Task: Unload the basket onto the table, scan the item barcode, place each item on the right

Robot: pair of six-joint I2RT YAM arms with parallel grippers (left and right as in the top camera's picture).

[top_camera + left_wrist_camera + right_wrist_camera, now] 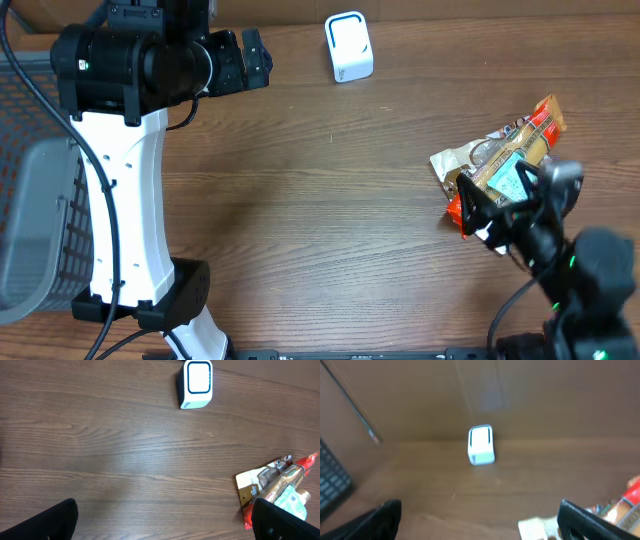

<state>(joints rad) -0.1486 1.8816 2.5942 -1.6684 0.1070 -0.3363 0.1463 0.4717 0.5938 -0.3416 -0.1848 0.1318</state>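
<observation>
The snack packet lies on the surface, well right of the white scanner. Its long axis is diagonal, with the orange tip slanting away from the scanner. The left hand and right hand are spread apart; the right one seems to hover above the packet.

A brown wood-grain table carries several loose things. A small white scanner box with a dark-rimmed face stands close to the far edge, a little right of the middle. A pile of packets with a small bottle, tan, red and pale green, lies toward the right edge, well apart from the box. A grey mesh basket sits at the left edge; whether it rests on the table cannot be told.
</observation>
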